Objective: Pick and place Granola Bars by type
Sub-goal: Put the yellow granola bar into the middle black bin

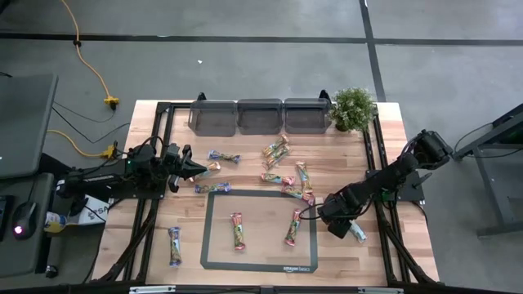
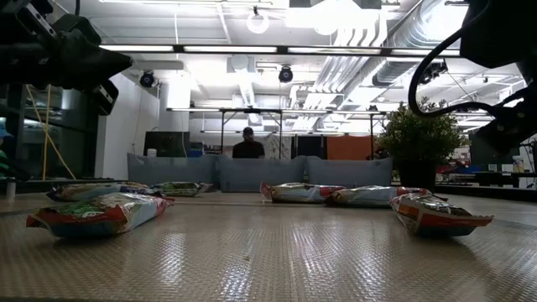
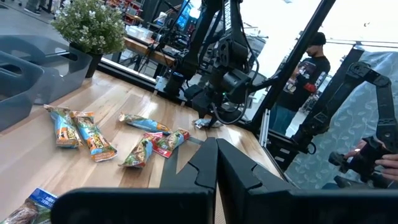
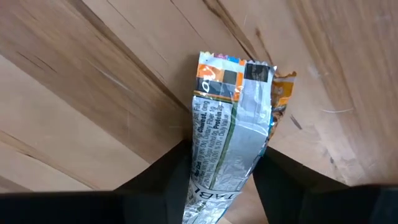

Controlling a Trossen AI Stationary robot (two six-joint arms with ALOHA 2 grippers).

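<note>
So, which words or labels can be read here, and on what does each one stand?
"amazon basics": near edge of the mat, faint.
"Protein": back panel of the bar between the right gripper fingers, with "TABL" in larger print; most other print is too small.
Other wrappers: blurred, unreadable.

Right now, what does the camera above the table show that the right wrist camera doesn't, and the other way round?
Only the high view shows the whole layout: three grey bins, the potted plant, the framed mat with two granola bars on it, more bars scattered on the wood, and the left gripper with its jaws shut. Only the right wrist view shows the printed back of the silver-wrapped bar, lying between the right gripper jaws. Both show that bar on the wooden table near the right edge.
</note>
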